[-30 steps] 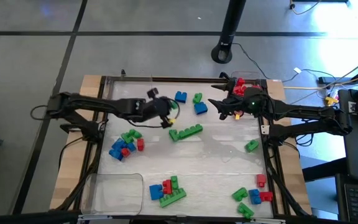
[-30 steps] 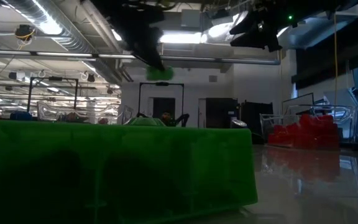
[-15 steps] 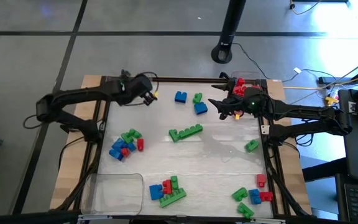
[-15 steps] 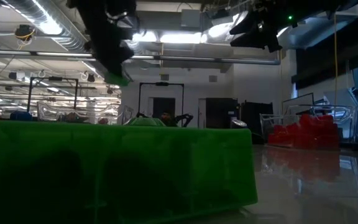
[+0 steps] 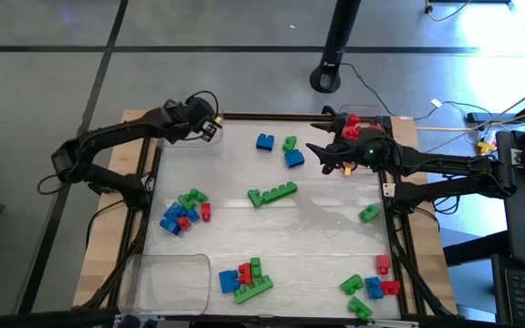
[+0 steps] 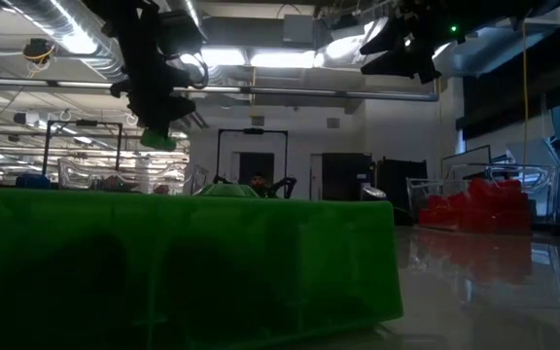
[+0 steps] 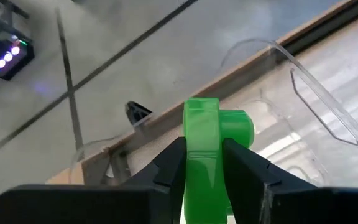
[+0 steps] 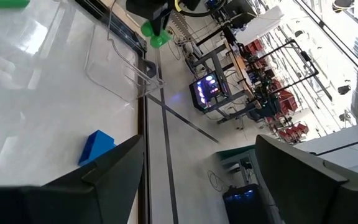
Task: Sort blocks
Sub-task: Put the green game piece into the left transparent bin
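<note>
My left gripper [image 5: 206,128] hangs high over the table's far left corner, shut on a small green brick [image 7: 201,144], which also shows in the low view as the green brick [image 6: 158,140]. A clear tray's rim [image 7: 303,71] lies under it. My right gripper [image 5: 323,159] waits open above the far right part of the table, beside a tray of red blocks [image 5: 354,122]. Loose bricks rest flat on the table: a long green piece [image 5: 272,193], blue ones [image 5: 264,142], and mixed clusters [image 5: 184,210] [image 5: 246,278]. My left gripper pinches the green brick between its two fingers [image 7: 169,165], one on each flat side [image 7: 199,168]. The brick's studded end [image 7: 238,127] sticks out past the fingertips. It is lifted clear of the table and hangs below the gripper [image 6: 158,107].
Another clear tray [image 5: 167,278] sits at the near left corner. More bricks lie near the right edge [image 5: 369,213] and in the near right corner [image 5: 370,290]. A blue brick [image 8: 97,147] lies below my right gripper. A dark frame [image 5: 272,116] borders the table.
My left gripper has travelled from the table's middle toward the far left corner, carrying the green brick in the air, fast at first and then slowing. It has stayed shut on the brick. The right arm has kept still.
</note>
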`<state>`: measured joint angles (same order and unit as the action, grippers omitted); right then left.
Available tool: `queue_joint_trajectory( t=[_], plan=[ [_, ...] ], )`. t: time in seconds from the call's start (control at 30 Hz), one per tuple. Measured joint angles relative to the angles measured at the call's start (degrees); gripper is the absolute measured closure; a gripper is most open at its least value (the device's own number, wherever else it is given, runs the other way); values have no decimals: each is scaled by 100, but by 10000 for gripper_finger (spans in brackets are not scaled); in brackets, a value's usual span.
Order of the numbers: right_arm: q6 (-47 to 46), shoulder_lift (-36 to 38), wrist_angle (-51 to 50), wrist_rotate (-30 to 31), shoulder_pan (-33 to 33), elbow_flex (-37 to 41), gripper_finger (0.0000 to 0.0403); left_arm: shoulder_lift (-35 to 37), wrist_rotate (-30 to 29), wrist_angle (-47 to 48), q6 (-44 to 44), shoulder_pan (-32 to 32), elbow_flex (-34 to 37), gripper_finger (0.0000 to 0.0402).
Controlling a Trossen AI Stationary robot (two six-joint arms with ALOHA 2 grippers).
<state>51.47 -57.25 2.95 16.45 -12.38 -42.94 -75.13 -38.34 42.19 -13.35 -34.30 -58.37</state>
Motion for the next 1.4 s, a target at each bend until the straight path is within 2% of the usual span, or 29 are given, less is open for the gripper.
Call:
queue_joint_trajectory(
  t=[0.27, 0.37, 0.53, 0.7, 0.83, 1.0, 1.13, 1.4],
  plan=[
    [-3, 0, -1, 0, 0, 0, 94, 3, 241, 406, -152, -102, -2, 235],
    [-3, 0, -1, 0, -2, 0, 94, 101, 579, 402, -129, 52, -3, 216],
    [-1, 0, -4, 0, -2, 0, 94, 373, 1476, 405, -125, 693, -9, 208],
    [-2, 0, -6, 0, -1, 0, 94, 466, 2398, 755, -155, 1671, -11, 208],
    [-44, 0, -8, -1, -1, 0, 94, 315, 2443, 1303, -164, 2480, -11, 208],
    [-49, 0, -8, -57, -2, 0, 94, 73, 2439, 2043, -100, 3123, -11, 208],
    [-39, 0, -9, -59, -2, 0, 94, -92, 2425, 2473, 52, 3375, -11, 208],
    [-23, 0, -10, -61, -2, 0, 94, -479, 2424, 2488, 817, 3615, -11, 208]
  ],
)
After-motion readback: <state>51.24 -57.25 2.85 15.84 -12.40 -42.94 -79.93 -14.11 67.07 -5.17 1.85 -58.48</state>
